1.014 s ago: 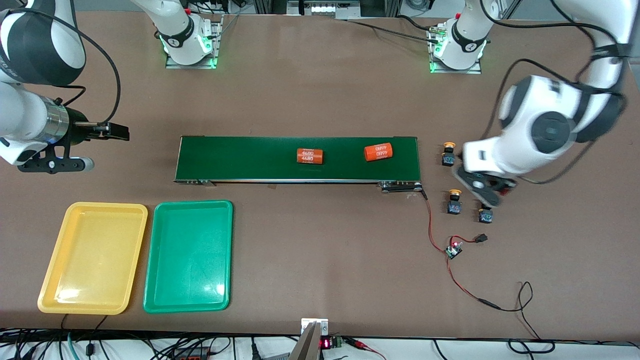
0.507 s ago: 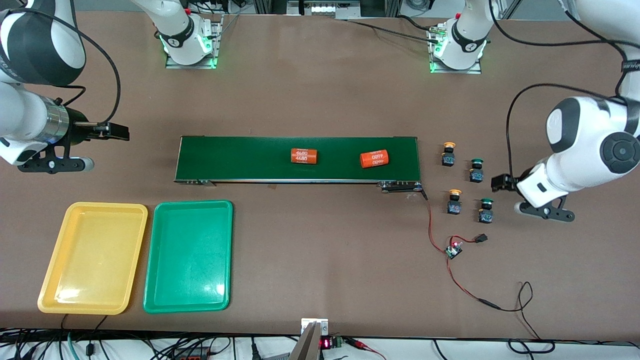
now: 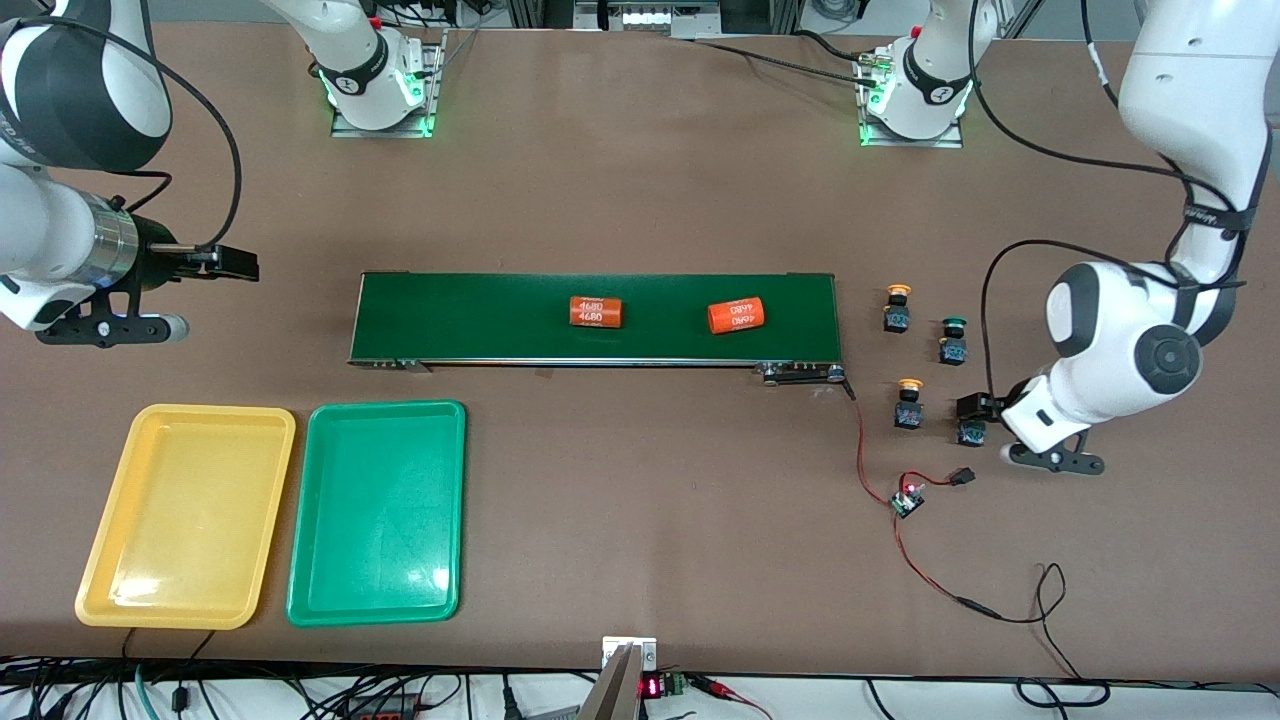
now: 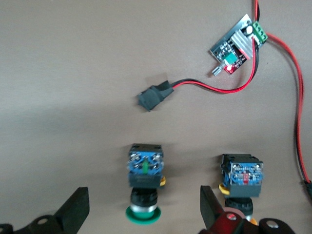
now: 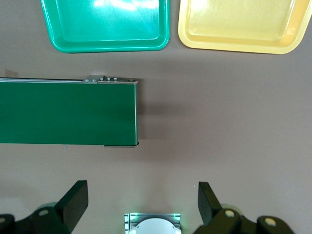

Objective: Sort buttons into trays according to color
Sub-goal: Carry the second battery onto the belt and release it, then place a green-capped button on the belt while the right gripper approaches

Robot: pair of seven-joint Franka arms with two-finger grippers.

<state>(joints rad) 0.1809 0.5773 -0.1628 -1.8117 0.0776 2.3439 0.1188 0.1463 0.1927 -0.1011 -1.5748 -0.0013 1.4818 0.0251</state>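
Green-capped button (image 4: 144, 183) between the spread fingers (image 4: 74, 209) of the left gripper (image 4: 141, 214), on the brown counter (image 4: 63, 73). Beside it, apart, a yellow-capped button (image 4: 241, 178). Near the green-capped button, a black connector (image 4: 153, 96) wired in red to a circuit board (image 4: 238, 46).

Pretty even overhead lighting, bright enough, nothing dim. The green tray (image 3: 377, 512) and yellow tray (image 3: 186, 515) both catch soft white glare near their lower ends in the front view, and again along the top of the right wrist view. Shadows are faint and short. The conveyor belt (image 5: 67, 112) casts a soft shadow. Left wrist view looks slightly soft around the green button (image 4: 144, 187).
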